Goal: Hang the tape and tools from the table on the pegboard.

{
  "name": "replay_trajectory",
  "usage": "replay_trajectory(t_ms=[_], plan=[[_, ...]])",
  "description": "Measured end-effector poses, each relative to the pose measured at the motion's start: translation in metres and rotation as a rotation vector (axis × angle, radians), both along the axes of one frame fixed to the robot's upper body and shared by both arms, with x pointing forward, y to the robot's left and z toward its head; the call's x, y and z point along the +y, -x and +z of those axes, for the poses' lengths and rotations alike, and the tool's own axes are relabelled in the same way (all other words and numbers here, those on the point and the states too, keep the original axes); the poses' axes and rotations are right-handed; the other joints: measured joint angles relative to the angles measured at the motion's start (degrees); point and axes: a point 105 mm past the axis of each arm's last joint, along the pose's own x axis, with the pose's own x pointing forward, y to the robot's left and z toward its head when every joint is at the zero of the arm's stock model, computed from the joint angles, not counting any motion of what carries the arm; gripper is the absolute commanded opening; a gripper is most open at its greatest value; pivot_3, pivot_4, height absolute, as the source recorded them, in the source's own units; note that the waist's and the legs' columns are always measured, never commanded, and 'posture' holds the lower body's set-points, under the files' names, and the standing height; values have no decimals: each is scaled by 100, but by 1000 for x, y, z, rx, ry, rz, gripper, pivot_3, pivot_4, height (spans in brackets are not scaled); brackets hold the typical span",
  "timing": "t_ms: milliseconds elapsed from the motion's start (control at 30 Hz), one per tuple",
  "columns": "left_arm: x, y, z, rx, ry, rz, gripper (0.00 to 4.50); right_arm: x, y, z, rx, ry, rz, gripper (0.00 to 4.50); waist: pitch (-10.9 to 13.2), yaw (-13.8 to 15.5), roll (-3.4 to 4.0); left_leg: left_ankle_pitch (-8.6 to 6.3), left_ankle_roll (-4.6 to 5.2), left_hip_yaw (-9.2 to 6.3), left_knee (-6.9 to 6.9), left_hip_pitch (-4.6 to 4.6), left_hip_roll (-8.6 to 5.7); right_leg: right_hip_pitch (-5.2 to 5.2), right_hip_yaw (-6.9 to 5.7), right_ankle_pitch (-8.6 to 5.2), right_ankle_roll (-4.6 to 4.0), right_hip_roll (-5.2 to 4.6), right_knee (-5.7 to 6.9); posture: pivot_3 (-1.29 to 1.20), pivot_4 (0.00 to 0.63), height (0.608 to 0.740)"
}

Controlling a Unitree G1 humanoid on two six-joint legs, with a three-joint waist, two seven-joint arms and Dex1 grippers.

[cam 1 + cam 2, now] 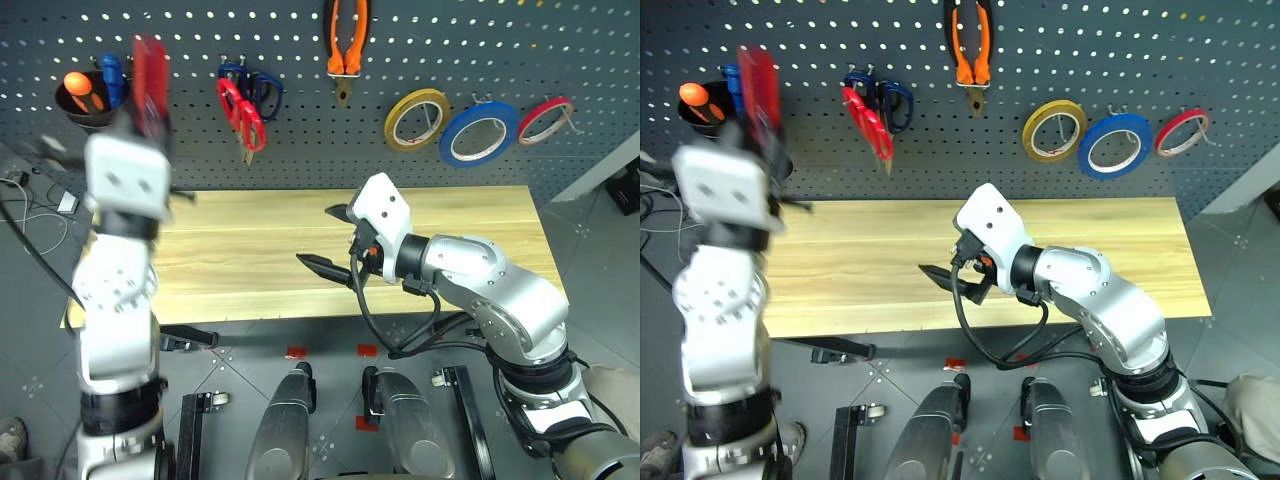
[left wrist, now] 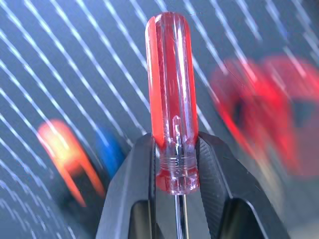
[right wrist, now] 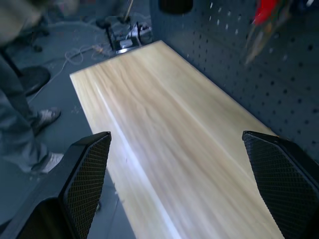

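Red-handled screwdriver (image 2: 171, 99) pinched upright in the left gripper (image 2: 174, 164), raised before the pegboard (image 1: 560, 60).
Blue tape (image 1: 479, 133), red scissors (image 1: 243, 115), pliers (image 1: 346, 45) hang already; right gripper (image 1: 335, 240) gapes empty above the wooden table (image 1: 250, 250).

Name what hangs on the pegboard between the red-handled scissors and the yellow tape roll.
The pliers with orange-and-black handles hang between the scissors and the yellow tape roll, as the left eye view shows.

Clear red screwdriver (image 2: 172, 99); bright blue tape (image 1: 479, 134) with pale core. Dark grey pegboard (image 1: 560, 50), rows of pale holes; pale wood-grain surface (image 1: 250, 250).
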Motion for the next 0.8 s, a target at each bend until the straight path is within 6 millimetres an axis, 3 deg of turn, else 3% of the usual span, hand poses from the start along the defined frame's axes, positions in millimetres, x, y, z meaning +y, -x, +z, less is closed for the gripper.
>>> replay_trajectory(t_ms=[67,167,433,800], plan=[[3,-1,8,-17,10,-1,801,0,-2,5,-7,-20,-10,4500,-59,-45,1,9,-16,12,-3,6,-1,-1,10,5,-8,-2,5,-48,298,740],[20,-23,17,7,49,18,801,1,-9,15,-13,-57,-36,4500,-70,-42,-2,13,-22,8,-11,2,6,-10,0,5,-8,2,6,-58,292,740],[54,-41,45,-82,79,73,801,5,-10,15,-16,-62,-52,4500,-76,-36,-10,11,-19,15,-8,2,-4,-9,12,5,-9,-6,0,-81,285,740],[72,-50,36,-110,118,107,801,18,-8,30,-50,-109,-17,4500,-89,-42,-13,11,-20,16,-2,3,-3,-9,13,6,-10,-6,7,-74,282,740]])
